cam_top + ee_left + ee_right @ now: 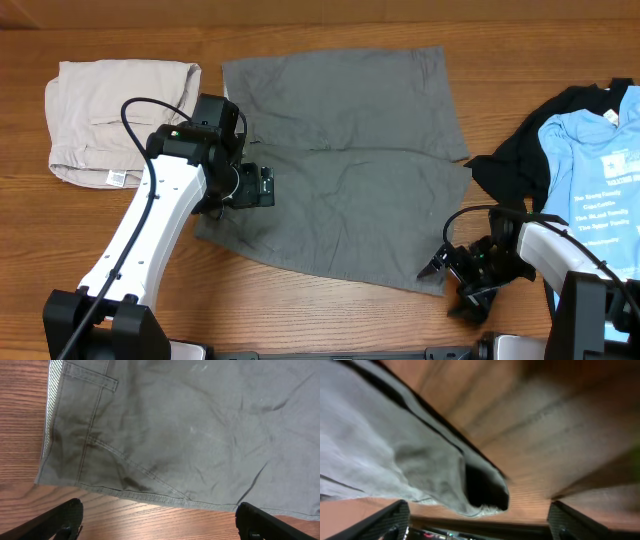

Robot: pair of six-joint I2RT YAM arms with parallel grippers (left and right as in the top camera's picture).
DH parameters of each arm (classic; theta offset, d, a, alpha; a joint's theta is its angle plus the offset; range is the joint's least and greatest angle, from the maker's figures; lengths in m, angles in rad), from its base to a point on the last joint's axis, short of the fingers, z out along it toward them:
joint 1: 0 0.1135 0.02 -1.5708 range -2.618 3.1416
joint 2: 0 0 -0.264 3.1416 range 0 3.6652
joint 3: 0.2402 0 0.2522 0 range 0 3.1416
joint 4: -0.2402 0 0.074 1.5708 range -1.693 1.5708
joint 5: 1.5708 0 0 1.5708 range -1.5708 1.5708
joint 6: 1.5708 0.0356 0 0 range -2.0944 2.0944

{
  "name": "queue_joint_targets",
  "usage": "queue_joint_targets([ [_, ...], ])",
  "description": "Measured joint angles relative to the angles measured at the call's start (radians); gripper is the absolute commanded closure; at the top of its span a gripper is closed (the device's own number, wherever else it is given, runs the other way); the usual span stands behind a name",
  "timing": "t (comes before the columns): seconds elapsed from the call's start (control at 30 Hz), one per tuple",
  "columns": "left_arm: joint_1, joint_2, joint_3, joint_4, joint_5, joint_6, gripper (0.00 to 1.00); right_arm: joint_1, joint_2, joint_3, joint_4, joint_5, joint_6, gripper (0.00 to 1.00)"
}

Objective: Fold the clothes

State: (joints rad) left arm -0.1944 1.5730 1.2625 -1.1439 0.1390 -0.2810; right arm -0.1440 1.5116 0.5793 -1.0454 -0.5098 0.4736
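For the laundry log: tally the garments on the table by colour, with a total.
grey shorts: 1
beige shorts: 1
light blue T-shirt: 1
black garment: 1
Total: 4

The tabletop [330,312] is wood with a clear grain and a light sheen. The grey shorts [340,170] are matt woven cloth, a little creased, with stitched seams. The beige shorts [120,110], near the tabletop's left edge, are matt cloth too. The light blue T-shirt [600,170] is soft printed cloth, and the black garment [515,165] is dull cloth. The left arm [150,230] has a smooth white shell that looks like plastic.
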Motion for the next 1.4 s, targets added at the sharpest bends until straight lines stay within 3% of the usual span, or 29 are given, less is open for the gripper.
queue_joint_targets([
  [0.37,0.000,0.000,0.000,0.004,0.000,0.000,0.00,0.000,-0.002,-0.001,0.044,-0.010,0.030,0.30],
  [0.5,0.000,0.000,0.000,0.004,0.000,0.000,0.00,0.000,-0.002,-0.001,0.058,-0.011,0.034,0.41],
  [0.73,0.000,0.000,0.000,0.004,0.000,0.000,0.00,0.000,-0.003,-0.001,0.084,-0.018,0.038,0.49],
  [0.87,0.000,0.000,0.000,0.004,0.000,0.000,0.00,0.000,-0.003,-0.001,0.092,-0.014,0.035,0.72],
  [1.1,0.000,0.000,-0.001,-0.030,-0.043,-0.040,0.00,0.000,-0.003,-0.001,0.095,-0.010,0.032,0.96],
  [1.4,0.006,0.000,-0.011,-0.095,-0.092,-0.134,0.00,0.000,-0.003,-0.001,0.102,-0.010,0.031,0.96],
])
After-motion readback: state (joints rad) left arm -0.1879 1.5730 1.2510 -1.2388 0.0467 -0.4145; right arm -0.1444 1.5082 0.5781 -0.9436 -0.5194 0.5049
